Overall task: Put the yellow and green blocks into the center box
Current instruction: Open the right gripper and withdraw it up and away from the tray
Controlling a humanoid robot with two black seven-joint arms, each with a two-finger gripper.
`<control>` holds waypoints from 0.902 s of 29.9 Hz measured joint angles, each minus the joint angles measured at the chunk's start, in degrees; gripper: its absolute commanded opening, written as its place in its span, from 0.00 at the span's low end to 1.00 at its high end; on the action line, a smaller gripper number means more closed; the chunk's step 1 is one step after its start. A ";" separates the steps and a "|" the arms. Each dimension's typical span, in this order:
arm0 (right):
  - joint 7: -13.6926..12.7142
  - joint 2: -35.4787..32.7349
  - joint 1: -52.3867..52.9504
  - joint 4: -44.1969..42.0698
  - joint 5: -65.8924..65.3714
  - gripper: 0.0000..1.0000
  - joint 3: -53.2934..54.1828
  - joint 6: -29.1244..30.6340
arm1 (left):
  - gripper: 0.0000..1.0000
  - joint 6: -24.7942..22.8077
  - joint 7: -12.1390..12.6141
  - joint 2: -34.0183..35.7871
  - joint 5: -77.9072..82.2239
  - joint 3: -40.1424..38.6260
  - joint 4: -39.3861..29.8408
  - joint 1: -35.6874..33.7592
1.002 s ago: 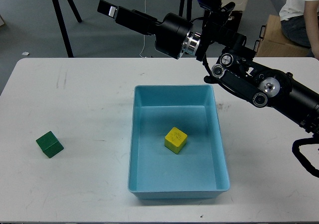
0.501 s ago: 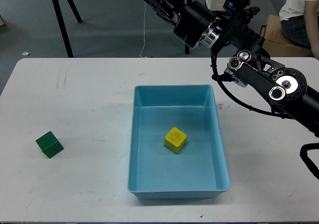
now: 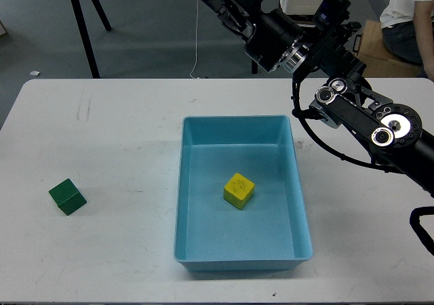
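Note:
A yellow block (image 3: 239,190) lies inside the light blue box (image 3: 235,120) in the middle of the white table (image 3: 115,129). A green block (image 3: 67,197) sits on the table at the left, well apart from the box. My right arm (image 3: 352,108) comes in from the right, rises over the table's back edge behind the box and runs out of the top of the view. Its far end is cut off there, so the gripper shows only in part. My left arm and gripper are out of view.
Black tripod legs (image 3: 85,27) stand on the floor behind the table at the back left. A seated person (image 3: 407,13) and a cardboard box (image 3: 376,54) are at the back right.
My right arm has swung up and to the right, away from above the box; its far end has gone past the top edge. Both blocks have stayed put.

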 measured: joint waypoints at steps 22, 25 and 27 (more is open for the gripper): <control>0.00 -11.70 -14.80 11.08 0.06 0.98 12.70 -1.31 | 1.00 11.97 -0.02 12.44 37.10 3.18 -46.75 0.54; 0.00 -13.54 -19.20 13.64 0.08 0.98 15.66 -1.79 | 1.00 9.20 0.01 14.51 41.16 3.97 -52.06 0.61; 0.00 -14.65 -22.34 15.12 0.09 0.98 17.99 -1.98 | 1.00 7.01 0.03 15.83 43.66 4.11 -55.39 0.66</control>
